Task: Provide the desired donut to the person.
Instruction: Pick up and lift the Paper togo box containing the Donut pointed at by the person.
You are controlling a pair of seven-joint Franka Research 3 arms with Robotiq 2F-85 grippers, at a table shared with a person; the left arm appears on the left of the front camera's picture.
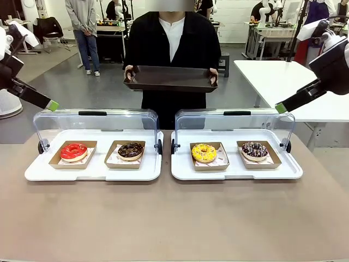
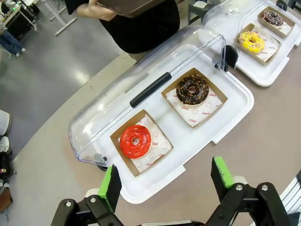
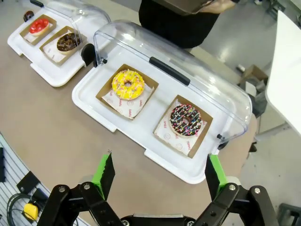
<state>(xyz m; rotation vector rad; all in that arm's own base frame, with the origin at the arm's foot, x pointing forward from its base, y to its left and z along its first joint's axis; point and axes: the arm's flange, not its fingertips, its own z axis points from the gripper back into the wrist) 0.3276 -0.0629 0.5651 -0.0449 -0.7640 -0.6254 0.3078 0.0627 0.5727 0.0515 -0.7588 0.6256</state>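
Two white trays sat side by side on the table (image 1: pixel 163 224), clear lids tipped back and open. The left tray (image 1: pixel 38 172) held a red-iced donut (image 1: pixel 73 151) and a chocolate donut (image 1: pixel 131 150). The right tray (image 1: pixel 182 172) held a yellow donut (image 1: pixel 204 153) and a dark sprinkled donut (image 1: pixel 254 149). Each donut lay in its own brown card box on printed paper; which one was wanted could not be told. The person (image 1: pixel 172 49) stood at the far side, holding a dark empty tray (image 1: pixel 170 79) level in both hands, behind the gap between the white trays. The left gripper (image 2: pixel 165 172) hung above the near edge of the left tray; fingers spread wide, nothing between them. The right gripper (image 3: pixel 159 170) hung likewise over the near edge of the right tray; fingers wide apart, nothing held.
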